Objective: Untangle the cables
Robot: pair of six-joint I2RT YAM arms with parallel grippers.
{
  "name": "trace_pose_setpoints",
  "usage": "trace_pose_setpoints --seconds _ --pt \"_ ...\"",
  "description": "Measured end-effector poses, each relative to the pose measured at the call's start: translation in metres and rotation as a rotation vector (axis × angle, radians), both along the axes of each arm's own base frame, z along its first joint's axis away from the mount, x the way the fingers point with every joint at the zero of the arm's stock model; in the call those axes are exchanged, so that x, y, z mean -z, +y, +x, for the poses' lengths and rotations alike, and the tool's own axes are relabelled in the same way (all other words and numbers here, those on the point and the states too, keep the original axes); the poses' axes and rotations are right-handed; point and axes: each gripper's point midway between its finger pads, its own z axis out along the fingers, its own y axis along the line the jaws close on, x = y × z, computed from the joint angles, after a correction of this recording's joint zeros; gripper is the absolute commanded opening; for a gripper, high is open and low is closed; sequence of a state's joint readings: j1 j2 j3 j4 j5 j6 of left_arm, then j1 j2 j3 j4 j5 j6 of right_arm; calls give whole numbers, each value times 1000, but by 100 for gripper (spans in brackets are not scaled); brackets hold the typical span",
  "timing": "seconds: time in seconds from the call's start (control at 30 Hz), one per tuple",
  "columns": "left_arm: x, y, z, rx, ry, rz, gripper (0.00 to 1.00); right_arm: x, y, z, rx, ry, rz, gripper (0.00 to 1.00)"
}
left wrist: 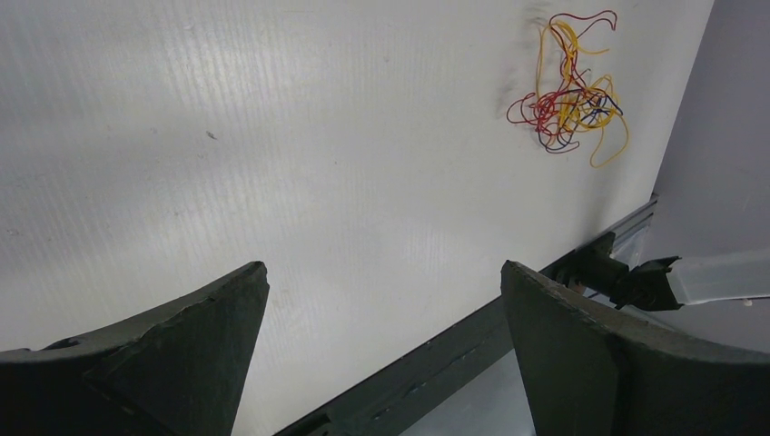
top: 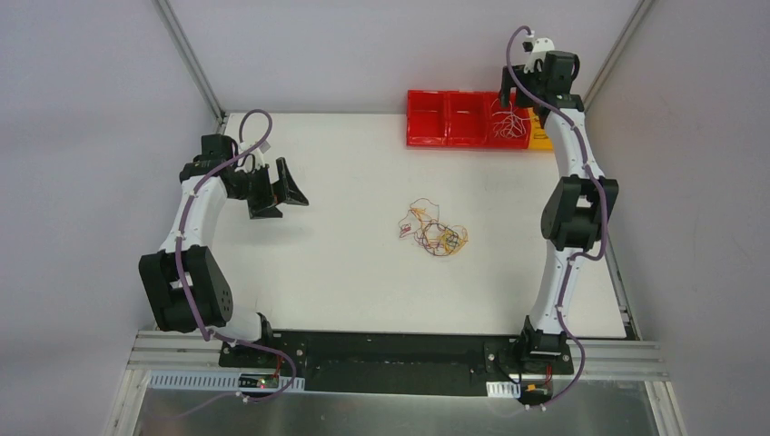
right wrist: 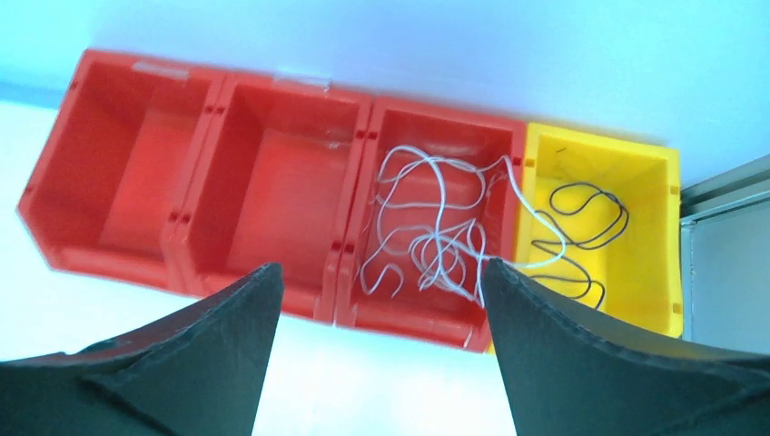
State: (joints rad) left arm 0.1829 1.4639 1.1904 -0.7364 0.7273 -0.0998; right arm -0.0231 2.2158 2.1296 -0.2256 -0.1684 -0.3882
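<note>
Cables (top: pixel 434 232) in red, yellow, orange and a dark colour lie in one tangled clump on the white bench (top: pixel 345 272). The clump is well in front of the row of bins (top: pixel 472 141) and does not touch it. The row stands at the far edge of the bench, with three red bins and one yellow bin (right wrist: pixel 656 159) side by side. The red bin (right wrist: pixel 436 123) right next to the yellow bin holds a loose heap of curly white cables (right wrist: pixel 427 232). One white strand climbs over the wall between them and dips into the yellow bin. The yellow bin also holds a thin black cable (right wrist: pixel 586 227) lying in loops. The other two red bins (right wrist: pixel 272 191) sit past that one, away from the yellow bin. The right pincer (right wrist: pixel 377 268) hangs over the row of bins with its jaws wide apart, holding nothing. The left pincer (left wrist: pixel 383 268) is well off past the red end of the row, above the bench, with its jaws wide apart too, holding nothing.
</note>
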Motion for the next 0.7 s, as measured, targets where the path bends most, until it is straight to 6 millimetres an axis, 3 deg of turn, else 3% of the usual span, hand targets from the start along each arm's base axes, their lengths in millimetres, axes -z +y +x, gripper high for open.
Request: trace_pose_setpoints --seconds 0.13,0.27,0.47,0.57,0.7 --pt "-1 -6 -1 22 -4 -6 100 -10 11 -38 -81 104 -13 87" --pt "-3 -37 -7 134 -24 -11 98 -5 41 -103 -192 286 6 87" --pt "-4 -136 -26 461 -65 -41 81 27 111 -244 -369 605 102 82" --pt "5 -175 -17 551 -52 -68 80 49 131 -282 -393 741 179 81" --pt "33 -213 -2 598 -10 -86 83 91 136 -315 -350 901 243 81"
